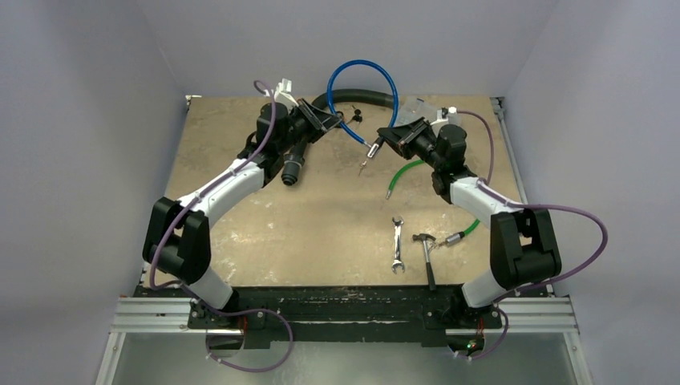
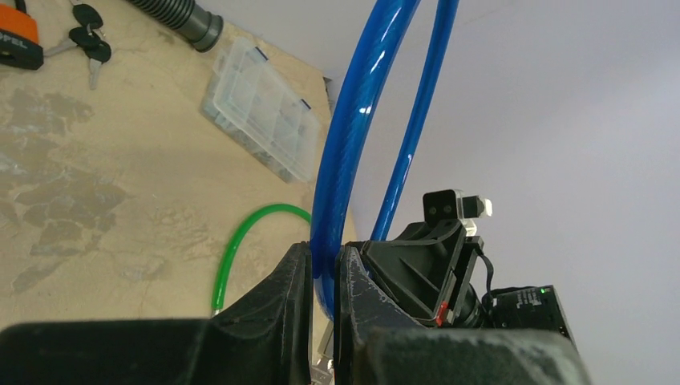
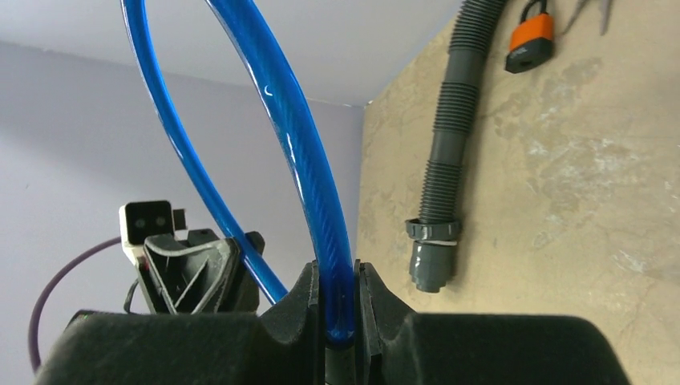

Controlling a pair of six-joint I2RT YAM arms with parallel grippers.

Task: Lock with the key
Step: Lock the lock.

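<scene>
A blue cable lock arcs in the air between my two grippers. My left gripper is shut on one side of the cable, and a metal end piece shows just below my right gripper's fingers. My right gripper is shut on the other side of the cable. A thin metal-tipped end hangs between the grippers, with something small dangling under it. An orange padlock with black-headed keys lies on the table at the back, and shows in the right wrist view.
A grey corrugated hose runs along the back to an open end. A clear plastic box lies at the back right. A green cable, a wrench and a hammer lie on the right side.
</scene>
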